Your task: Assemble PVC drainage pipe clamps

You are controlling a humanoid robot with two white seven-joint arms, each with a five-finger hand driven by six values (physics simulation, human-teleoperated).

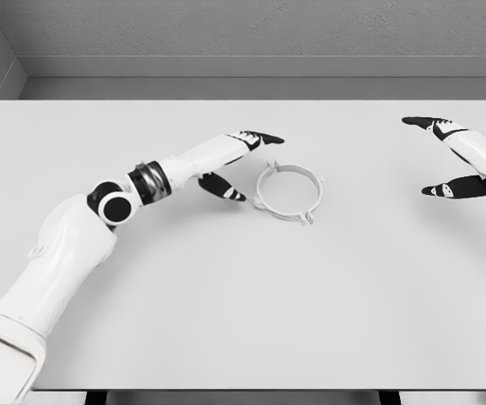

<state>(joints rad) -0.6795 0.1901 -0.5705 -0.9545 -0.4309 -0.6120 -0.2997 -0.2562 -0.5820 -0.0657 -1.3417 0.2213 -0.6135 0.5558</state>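
The pipe clamp (287, 193), a thin white ring with small tabs, lies flat near the desk (226, 321) centre. It looks light, stiff and slippery; pinching the rim seems best. The left hand (236, 160) hovers just left, fingers released. The right hand (454, 159), far right, is likewise released.

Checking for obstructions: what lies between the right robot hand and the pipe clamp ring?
Nothing: in the head view, only bare table lies between the right robot hand and the pipe clamp ring.
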